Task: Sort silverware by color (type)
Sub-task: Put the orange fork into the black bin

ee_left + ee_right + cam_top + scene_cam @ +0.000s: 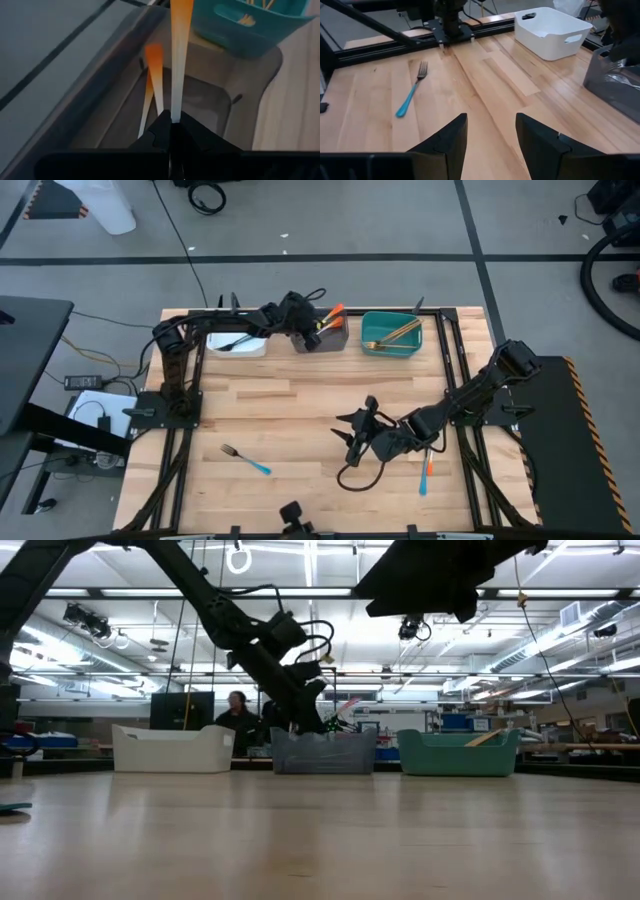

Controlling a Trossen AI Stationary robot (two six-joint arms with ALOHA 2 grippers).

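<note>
Silverware is lying scattered for you across several spots: a blue-handled fork (246, 459) is resting on the bare wooden table (290, 405) near the front left, and only the high view is showing you the orange-handled piece (430, 463) and the blue-handled piece (423, 482) lying beside the right arm. Your left gripper (170, 125) is hanging over the grey bin (321, 338), its fingers pinched nearly shut on a slim orange-handled utensil (179, 55); the left wrist view is showing you that grip up close, with a second orange handle (155, 70) leaning in the bin beside it. The right gripper (491, 131) is hovering over the middle of the table with its jaws standing partly open and holding nothing. From table height you are seeing the smooth walls of the white bin (172, 750), the translucent grey one and the teal bin (458, 754) in a row. From above, gold pieces (392, 333) are lying inside the teal bin.
</note>
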